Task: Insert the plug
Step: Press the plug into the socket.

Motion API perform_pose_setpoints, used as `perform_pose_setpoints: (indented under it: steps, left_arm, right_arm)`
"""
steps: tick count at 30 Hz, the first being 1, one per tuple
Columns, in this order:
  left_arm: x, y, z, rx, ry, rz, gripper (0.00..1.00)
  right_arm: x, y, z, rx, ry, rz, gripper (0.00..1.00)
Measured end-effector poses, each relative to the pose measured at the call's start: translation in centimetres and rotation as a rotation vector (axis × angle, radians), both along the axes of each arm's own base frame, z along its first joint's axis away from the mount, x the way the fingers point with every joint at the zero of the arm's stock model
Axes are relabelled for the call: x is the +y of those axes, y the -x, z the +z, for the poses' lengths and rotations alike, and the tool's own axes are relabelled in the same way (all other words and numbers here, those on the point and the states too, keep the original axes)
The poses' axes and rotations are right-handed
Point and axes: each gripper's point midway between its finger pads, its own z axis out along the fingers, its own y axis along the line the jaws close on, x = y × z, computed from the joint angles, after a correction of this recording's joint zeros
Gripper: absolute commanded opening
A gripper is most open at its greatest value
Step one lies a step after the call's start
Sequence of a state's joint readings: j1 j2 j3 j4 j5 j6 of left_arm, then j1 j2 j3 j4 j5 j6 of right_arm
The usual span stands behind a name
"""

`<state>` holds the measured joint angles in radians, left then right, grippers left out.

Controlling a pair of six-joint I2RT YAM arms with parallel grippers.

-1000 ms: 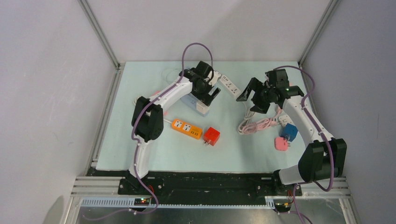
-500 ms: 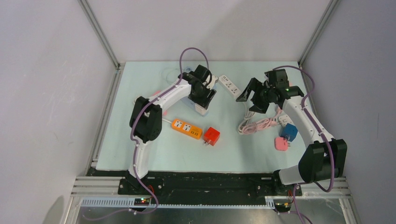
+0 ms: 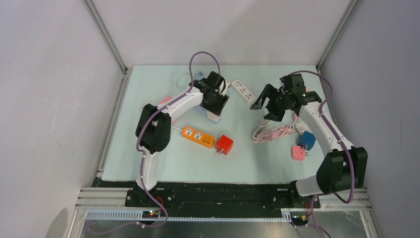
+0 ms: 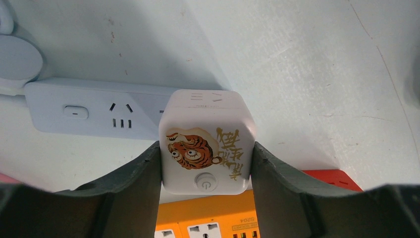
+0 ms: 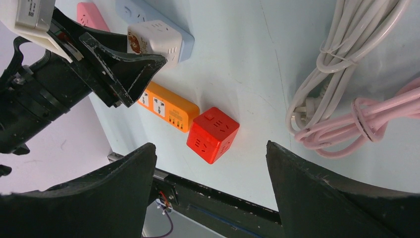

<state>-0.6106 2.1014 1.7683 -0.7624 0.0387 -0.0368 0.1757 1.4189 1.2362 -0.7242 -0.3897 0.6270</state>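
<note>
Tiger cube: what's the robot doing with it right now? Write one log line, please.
left tool: shut on tiger cube | tiger cube: on blue power strip | right tool: open, empty

Orange power strip [image 4: 198, 213] low between left jaws. Red cube socket [image 5: 213, 135] framed between right jaws. White cable [image 5: 341, 54] and pink cable [image 5: 369, 121] coiled ahead, off to one side.

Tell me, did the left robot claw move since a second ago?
Yes. The left gripper slid slightly back, away from the white power strip, and its fingers pinched in around the white cube plug.
</note>
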Motion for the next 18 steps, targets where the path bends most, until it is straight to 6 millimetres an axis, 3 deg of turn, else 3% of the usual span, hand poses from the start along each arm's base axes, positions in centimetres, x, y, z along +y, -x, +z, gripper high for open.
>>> perform_pose_setpoints:
  steps: [1,2,4,18]
  left_arm:
    - [0.0,0.1,-0.1,-0.010,-0.011,-0.001,0.13]
    - [-0.1,0.1,-0.1,-0.022,-0.021,-0.003,0.05]
    - [-0.3,0.2,-0.1,-0.045,-0.044,-0.013,0.01]
    - [-0.2,0.4,-0.8,-0.047,-0.016,-0.035,0.00]
  right_arm:
    - [0.0,0.0,-0.1,0.003,0.001,0.000,0.85]
    - [0.0,0.0,-0.2,0.005,0.001,0.002,0.84]
    - [0.1,0.0,-0.4,0.014,0.003,0.003,0.84]
    - [0.2,-0.1,-1.1,0.035,0.007,0.005,0.84]
